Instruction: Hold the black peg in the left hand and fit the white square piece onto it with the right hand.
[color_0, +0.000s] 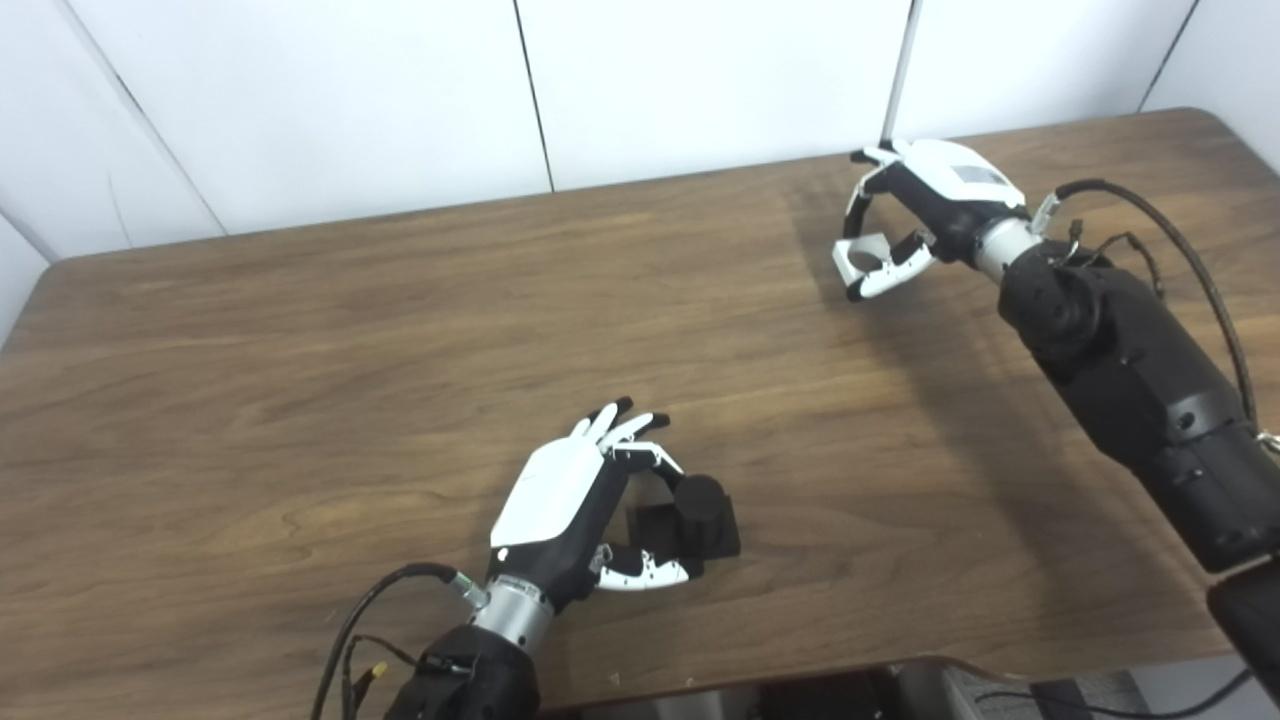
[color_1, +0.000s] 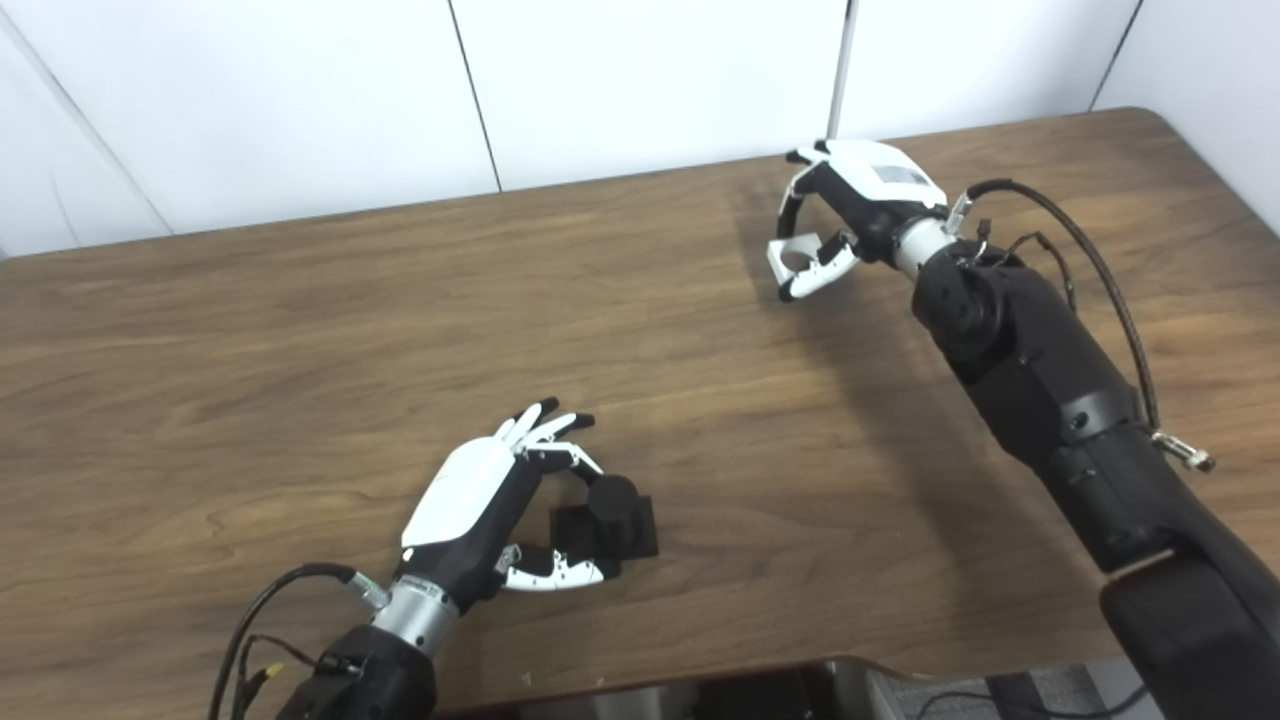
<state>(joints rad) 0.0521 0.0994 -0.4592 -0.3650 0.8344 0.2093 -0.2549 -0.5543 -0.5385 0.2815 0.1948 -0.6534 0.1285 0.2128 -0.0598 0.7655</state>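
Note:
The black peg (color_0: 708, 518), a short cylinder on a square base, rests on the table (color_0: 300, 380) near the front edge. My left hand (color_0: 565, 500) is curled round it from the left. One finger touches the cylinder and the thumb presses the base, while the other fingers point away straight. Far off at the back right, my right hand (color_0: 925, 200) is raised over the table and shut on the white square piece (color_0: 862, 256). The piece has a round hole and is pinched between fingers and thumb (color_1: 815, 280).
The brown wooden table runs to a white panelled wall (color_0: 400, 100) at the back. Cables loop from both forearms, at the left wrist (color_0: 370, 610) and along the right arm (color_0: 1190, 260). A wide stretch of bare wood lies between the two hands.

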